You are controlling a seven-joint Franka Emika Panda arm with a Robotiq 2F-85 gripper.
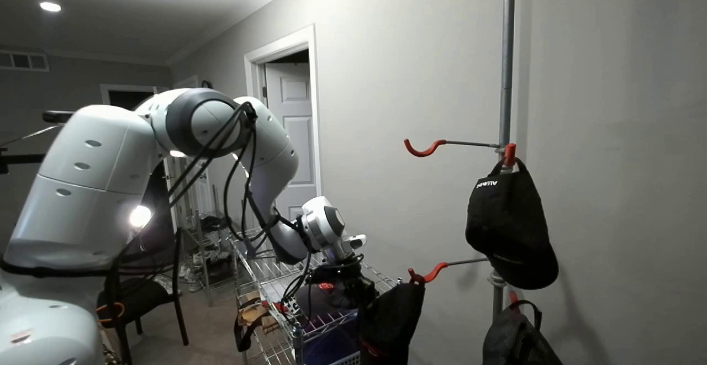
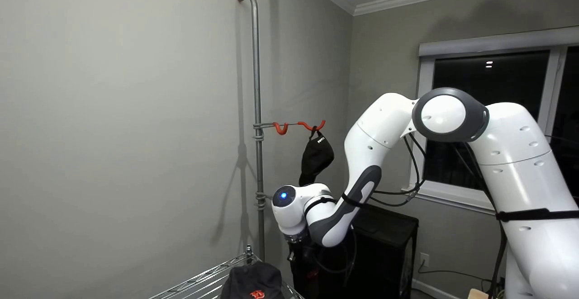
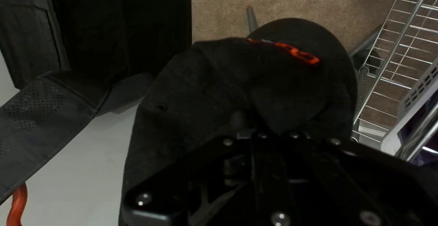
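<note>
My gripper (image 3: 273,133) points down, its fingers close together on the bunched fabric of a black cap (image 3: 191,99) with an orange-red logo. The fingertips are hidden in the dark fabric. In an exterior view the gripper (image 1: 364,293) is beside this black cap (image 1: 395,321), between the wire rack and the pole. The cap's top edge overlaps a lower red hook (image 1: 436,271); I cannot tell whether it hangs on it. A second dark cap with a red logo (image 1: 323,301) rests on the rack, also in an exterior view (image 2: 253,281).
A metal pole (image 1: 506,78) carries red hooks. A black cap with white lettering (image 1: 508,227) hangs on an upper hook; a grey mesh cap (image 1: 516,337) hangs below. A bare red hook (image 1: 425,149) sticks out. The wire rack (image 2: 208,276) and white basket (image 3: 393,144) stand close by.
</note>
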